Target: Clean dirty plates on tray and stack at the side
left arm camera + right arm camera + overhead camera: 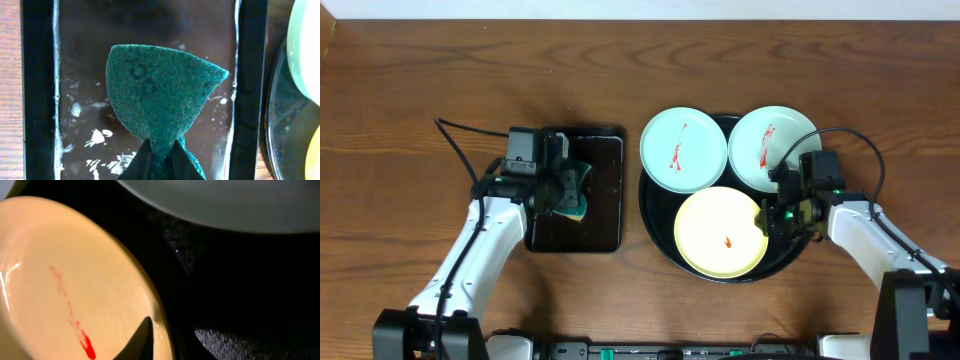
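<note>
Straddling yellow plate (715, 225) rim, right gripper (768, 217), grip unclear; plate flat; left gripper (160, 156) clamps sponge (160, 90).

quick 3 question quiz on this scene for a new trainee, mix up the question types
1. True or false: all three plates on the round black tray carry a red smear.
2. What does the left gripper hold? A) green sponge B) a cup C) nothing
3. In a few words: which plate's rim lies between the fingers of the right gripper?

Key
1. True.
2. A.
3. The yellow plate.
</note>
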Controlling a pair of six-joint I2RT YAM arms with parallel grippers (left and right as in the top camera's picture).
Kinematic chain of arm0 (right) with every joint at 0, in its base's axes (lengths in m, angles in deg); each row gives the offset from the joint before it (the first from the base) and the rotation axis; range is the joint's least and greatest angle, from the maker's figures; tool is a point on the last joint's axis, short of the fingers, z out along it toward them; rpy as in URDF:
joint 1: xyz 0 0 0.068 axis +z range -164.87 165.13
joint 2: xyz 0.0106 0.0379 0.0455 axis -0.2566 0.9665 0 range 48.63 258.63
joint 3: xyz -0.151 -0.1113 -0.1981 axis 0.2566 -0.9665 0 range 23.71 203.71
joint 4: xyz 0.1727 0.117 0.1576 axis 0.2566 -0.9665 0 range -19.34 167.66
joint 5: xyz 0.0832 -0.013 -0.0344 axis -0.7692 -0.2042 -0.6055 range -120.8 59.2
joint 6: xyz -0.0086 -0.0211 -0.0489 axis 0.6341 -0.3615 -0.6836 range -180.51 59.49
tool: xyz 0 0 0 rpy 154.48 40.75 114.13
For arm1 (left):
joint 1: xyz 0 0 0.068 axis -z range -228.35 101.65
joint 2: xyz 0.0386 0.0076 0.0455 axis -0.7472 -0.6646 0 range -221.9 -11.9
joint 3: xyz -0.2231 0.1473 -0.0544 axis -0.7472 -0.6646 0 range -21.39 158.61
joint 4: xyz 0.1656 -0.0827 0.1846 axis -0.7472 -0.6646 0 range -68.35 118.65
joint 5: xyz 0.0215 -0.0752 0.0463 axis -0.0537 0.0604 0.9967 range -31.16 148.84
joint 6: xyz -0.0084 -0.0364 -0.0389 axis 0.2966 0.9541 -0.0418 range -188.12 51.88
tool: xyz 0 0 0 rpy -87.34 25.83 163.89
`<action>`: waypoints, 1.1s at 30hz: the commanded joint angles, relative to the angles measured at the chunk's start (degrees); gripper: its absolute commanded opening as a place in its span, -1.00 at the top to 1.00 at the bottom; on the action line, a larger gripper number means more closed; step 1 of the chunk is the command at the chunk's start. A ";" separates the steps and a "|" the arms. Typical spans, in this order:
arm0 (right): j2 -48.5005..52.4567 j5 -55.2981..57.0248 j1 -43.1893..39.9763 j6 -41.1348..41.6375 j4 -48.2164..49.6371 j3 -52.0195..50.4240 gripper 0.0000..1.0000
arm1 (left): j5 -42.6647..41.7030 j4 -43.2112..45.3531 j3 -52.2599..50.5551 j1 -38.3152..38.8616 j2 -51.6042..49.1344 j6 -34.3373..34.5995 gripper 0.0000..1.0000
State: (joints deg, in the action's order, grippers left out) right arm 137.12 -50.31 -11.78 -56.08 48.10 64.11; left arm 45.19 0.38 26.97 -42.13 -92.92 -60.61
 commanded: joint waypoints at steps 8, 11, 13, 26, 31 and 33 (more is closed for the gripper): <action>0.39 0.55 2.01 0.79 1.62 0.94 0.98 | -3.91 0.76 -0.52 -0.02 -0.24 0.17 0.85; 0.39 3.69 2.05 2.97 1.64 0.94 0.98 | -3.89 1.90 -0.50 -0.02 -0.24 0.46 0.85; 0.39 4.35 2.05 3.30 1.44 0.94 0.98 | -3.89 2.89 -0.52 -0.02 -0.26 1.49 0.85; 0.39 4.28 2.05 3.30 1.60 0.94 0.97 | -3.69 10.01 -1.49 5.20 -7.52 4.24 0.85; 0.39 4.28 2.05 3.28 1.57 0.94 0.98 | -3.72 10.23 -1.49 6.91 -10.43 4.42 0.85; 0.39 4.28 2.05 3.28 1.49 0.94 0.98 | -3.74 10.21 -1.49 7.56 -10.51 5.75 0.85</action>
State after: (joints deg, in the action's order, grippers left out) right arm 137.18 -47.93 -10.42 -53.94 49.45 64.11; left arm 42.22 10.50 26.16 -35.29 -103.47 -56.72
